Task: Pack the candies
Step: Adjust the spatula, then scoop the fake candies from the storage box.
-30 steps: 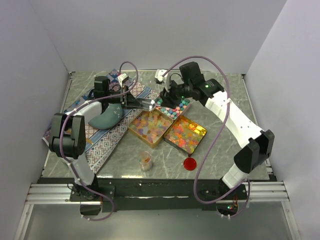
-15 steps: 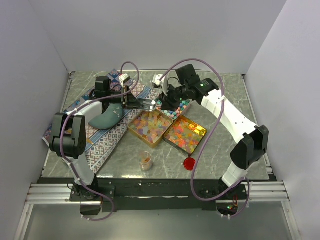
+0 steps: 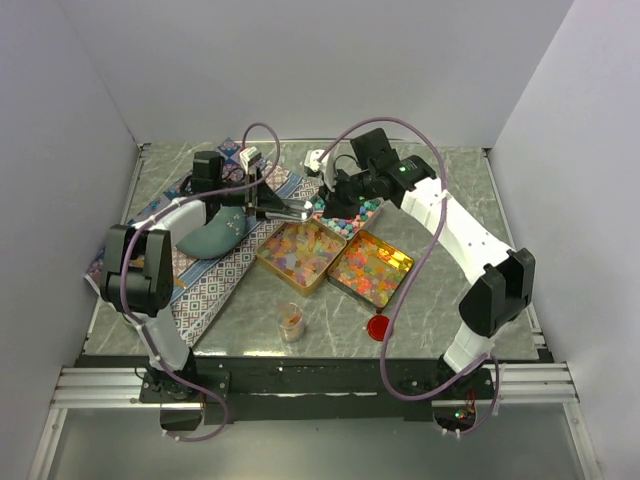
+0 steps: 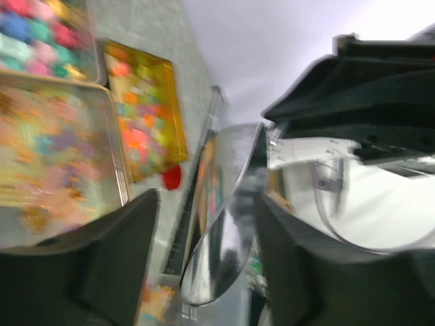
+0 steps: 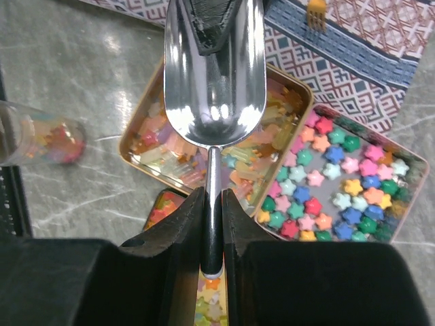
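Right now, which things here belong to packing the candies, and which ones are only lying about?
For the job: candies, in three gold tins; metal scoop, gripped by the right tool; small glass jar; red disc, perhaps its lid.
Lying about: patterned cloth; grey-blue curved object; small gold fork.

Tins, three, set close together: far tin [image 5: 372, 130], middle tin [image 3: 281, 275], near-right tin [image 3: 400, 283]. Candies [image 5: 340, 183]: three sorts, one sort to a tin, each far too many to count. They are pastel stars, translucent yellow-pink pieces and orange-red-yellow pieces. Clear jar [image 3: 290, 322]: one, with a small further lot of candies inside, number not readable. Metal scoop [image 5: 214, 75]: one. Red disc [image 3: 379, 327]: one. Patterned cloth [image 3: 215, 280]: one. Blue-grey plate [image 3: 212, 235]: one, on the cloth. Robot arms: two, left arm [image 3: 140, 270] and right arm [image 3: 470, 240].
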Controlling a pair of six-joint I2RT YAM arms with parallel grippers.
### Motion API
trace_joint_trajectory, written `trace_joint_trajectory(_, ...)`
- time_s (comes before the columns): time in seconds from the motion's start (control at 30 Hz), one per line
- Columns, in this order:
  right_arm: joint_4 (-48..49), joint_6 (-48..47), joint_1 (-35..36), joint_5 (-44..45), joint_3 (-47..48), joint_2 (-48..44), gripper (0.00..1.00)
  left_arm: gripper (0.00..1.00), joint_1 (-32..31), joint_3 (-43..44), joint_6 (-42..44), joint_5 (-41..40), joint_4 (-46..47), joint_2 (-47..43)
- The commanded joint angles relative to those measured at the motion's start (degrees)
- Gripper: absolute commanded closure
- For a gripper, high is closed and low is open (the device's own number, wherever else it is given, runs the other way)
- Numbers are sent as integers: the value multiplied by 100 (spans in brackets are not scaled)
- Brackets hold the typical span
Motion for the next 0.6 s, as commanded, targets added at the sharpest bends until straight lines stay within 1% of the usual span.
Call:
trace_joint_trajectory(0.0,-153,-433,-94,457,487,199,100,27,113,805,1362,-1296,-1568,-121)
trace_joint_trajectory(0.03,-493,-565,-164,545,714,269,100,22,165,1111,1573,-1969,-1901,-200)
trace_joint_trajectory(0.07,-653,-792,-339,746,830,331,100,20,244,1175,1784,-3220,-2227,-306)
trace_joint_trajectory(0.1,-777,-908,-419,852,935,462,100,19,297,1167,1813,-3694,-2204,-550)
trace_joint_trajectory(0.13,-1030,-1039,-472,1036,1128,533,100,17,367,1045,1796,-4003,-2108,-675)
trace_joint_trajectory(0.2,-1278,-1549,-568,1808,1243,726,100,15,561,860,1708,-4504,-1801,-1069)
trace_joint_trajectory(0.27,-1428,-1952,-639,2484,1279,815,100,16,649,666,1734,-4551,-1729,-1264)
trace_joint_trajectory(0.4,-1726,-2551,-823,3347,1568,1191,100,16,658,96,1681,-4481,-1457,-1974)
trace_joint_trajectory(0.47,-1990,-2745,-885,3665,1902,1359,100,16,658,-326,1707,-4437,-1281,-2222)
trace_joint_trajectory(0.5,-2147,-2763,-903,3892,2068,1569,100,16,658,-458,1734,-4437,-1246,-2449)
trace_joint_trajectory(0.57,-2552,-2694,-912,4043,2613,1807,100,16,676,-766,1839,-4498,-1193,-2635)
